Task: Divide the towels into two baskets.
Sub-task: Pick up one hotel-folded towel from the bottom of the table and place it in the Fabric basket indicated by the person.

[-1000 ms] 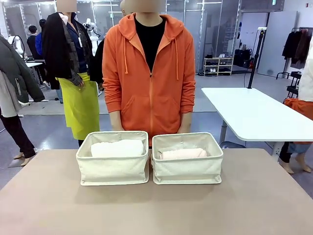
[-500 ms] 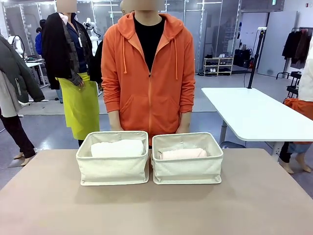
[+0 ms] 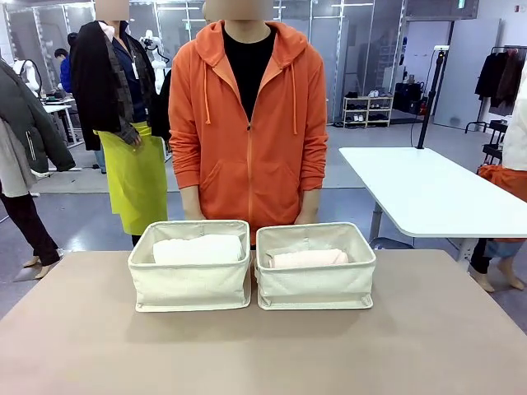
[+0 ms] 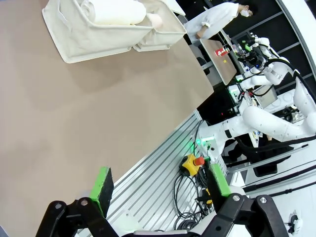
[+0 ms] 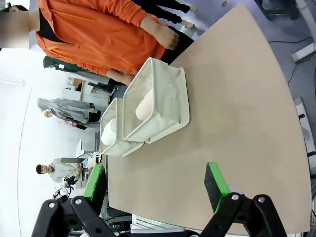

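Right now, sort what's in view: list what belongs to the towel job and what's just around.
Job:
left basket
right basket
white towel
pale pink towel
left gripper, open
right gripper, open

Not job:
white side table
emergency stop button
shoe rack

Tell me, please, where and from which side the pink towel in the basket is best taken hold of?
Grip the pink towel across the middle of its roll, coming straight down from above. It lies lengthwise inside the right-hand basket, whose fabric walls close off every side, so probably only the top is open. Its rounded middle sits highest and should fit between open fingers.
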